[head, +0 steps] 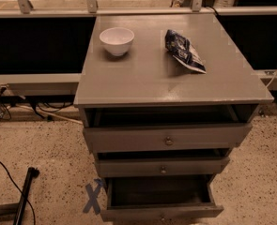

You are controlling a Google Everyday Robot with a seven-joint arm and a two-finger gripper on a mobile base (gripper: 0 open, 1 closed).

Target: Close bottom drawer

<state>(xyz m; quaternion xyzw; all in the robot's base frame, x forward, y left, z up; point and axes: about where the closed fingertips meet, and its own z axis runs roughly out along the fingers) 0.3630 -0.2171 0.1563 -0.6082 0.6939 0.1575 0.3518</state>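
The bottom drawer point(161, 212) is the lowest tier of the grey cabinet point(142, 81). It is pulled out far, its dark interior is open to view, and its small round knob sits at the frame's bottom edge. The middle drawer point(162, 167) and top drawer point(168, 138) above it each stand slightly open. The gripper is out of view; no part of the arm shows in the camera view.
A white bowl point(116, 40) and a dark blue snack bag point(185, 50) lie on the cabinet top. A blue tape X point(92, 198) marks the speckled floor left of the drawer. A black pole point(24, 193) and cables lie at lower left.
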